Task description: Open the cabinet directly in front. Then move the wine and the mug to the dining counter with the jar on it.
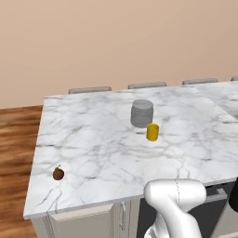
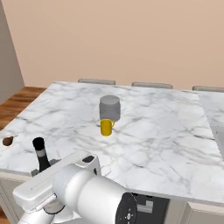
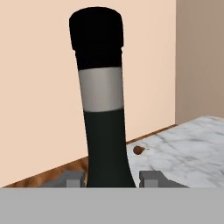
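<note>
My gripper (image 3: 111, 179) is shut on the wine (image 3: 103, 122), a dark bottle with a pale band on its slim neck, standing upright between the two fingertips. In the right base view the wine (image 2: 41, 157) pokes up beside my arm at the near left edge of the dining counter (image 2: 166, 140). The yellow mug (image 1: 152, 132) (image 2: 106, 127) stands mid-counter, just in front of the grey jar (image 1: 142, 113) (image 2: 109, 107). The dining counter (image 1: 93, 139) has a white veined marble top. Cabinet fronts are in view under the counter's near edge.
A small brown fruit (image 1: 58, 174) (image 2: 7, 141) (image 3: 138, 150) lies near the counter's near left corner. Grey chair backs (image 1: 89, 89) line the far edge. Another marble top (image 1: 230, 93) adjoins at the right. Wood floor (image 1: 16, 135) runs along the left.
</note>
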Robot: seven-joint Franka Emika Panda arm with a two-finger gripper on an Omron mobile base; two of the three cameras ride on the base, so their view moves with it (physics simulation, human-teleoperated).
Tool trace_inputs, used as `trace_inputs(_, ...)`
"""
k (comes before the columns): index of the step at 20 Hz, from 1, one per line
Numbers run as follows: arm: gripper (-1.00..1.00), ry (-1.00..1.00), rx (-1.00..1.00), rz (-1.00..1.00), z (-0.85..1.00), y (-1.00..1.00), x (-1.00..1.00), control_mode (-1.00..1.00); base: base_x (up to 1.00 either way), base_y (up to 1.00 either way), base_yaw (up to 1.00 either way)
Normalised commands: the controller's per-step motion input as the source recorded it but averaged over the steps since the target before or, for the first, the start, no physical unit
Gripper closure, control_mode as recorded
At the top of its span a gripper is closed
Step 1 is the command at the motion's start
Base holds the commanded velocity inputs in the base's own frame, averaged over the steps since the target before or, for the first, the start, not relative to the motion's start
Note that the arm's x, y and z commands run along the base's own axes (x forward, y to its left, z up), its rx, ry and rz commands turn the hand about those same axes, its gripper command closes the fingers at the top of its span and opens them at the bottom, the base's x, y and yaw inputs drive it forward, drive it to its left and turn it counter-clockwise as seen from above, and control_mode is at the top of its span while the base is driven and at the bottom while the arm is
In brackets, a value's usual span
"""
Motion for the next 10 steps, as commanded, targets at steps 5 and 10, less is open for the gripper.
trace_inputs(5,1.0,0.0,0.0,0.0,0.0,0.0,0.0,1.0,0.7,0.13,0.01)
trace_inputs(10,1.0,0.0,0.0,0.0,0.0,0.0,0.0,1.0,0.75,0.16,0.09)
